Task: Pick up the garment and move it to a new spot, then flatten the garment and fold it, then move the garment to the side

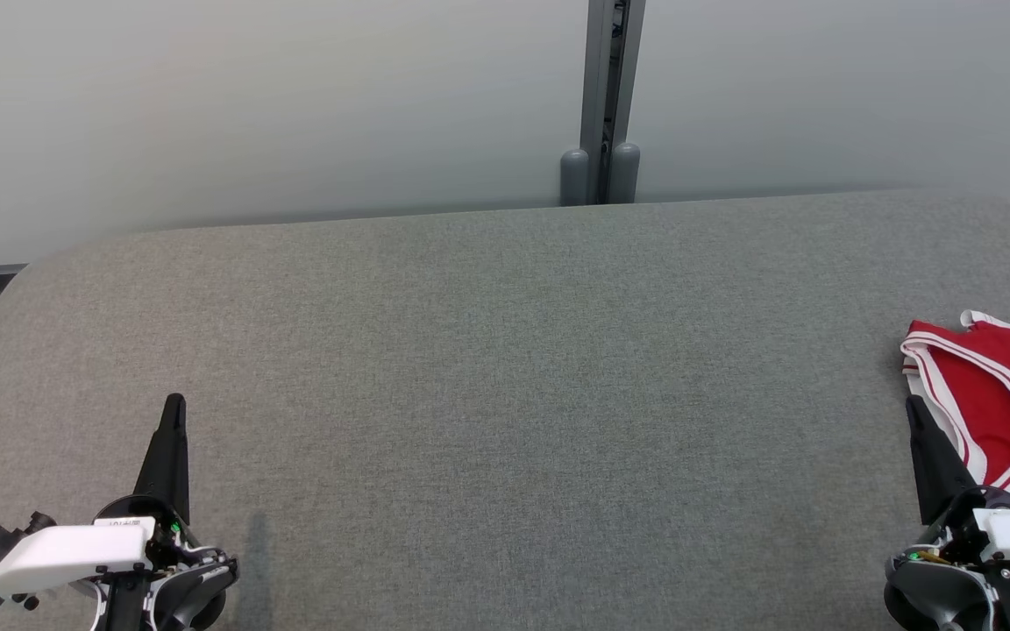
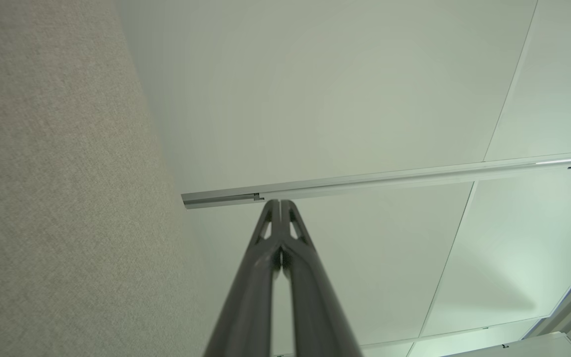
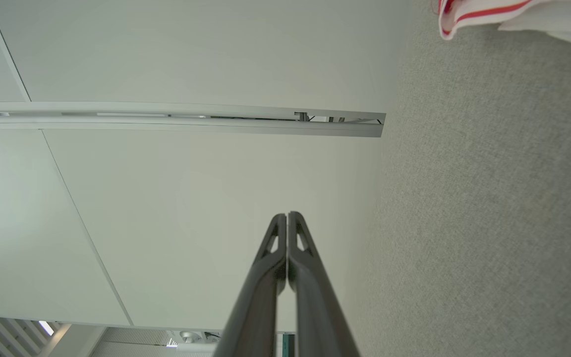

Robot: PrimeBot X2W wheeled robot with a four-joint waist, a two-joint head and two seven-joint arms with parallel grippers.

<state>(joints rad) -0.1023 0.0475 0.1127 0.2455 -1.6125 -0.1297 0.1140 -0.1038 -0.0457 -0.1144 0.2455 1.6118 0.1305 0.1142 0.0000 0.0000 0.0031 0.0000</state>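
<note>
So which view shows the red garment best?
Head view: the garment lies by the right gripper, red body and white bands plain, though cut by the frame. Right wrist view catches a white, red-striped corner. Left wrist view faces table and wall.

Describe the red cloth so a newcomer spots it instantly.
Start at the grey fabric-covered table and go to its right side, just past the tip of the right hand. There lies the red garment: bright red with white bands and thin red stripes along its edges, the one coloured thing on the grey.
</note>
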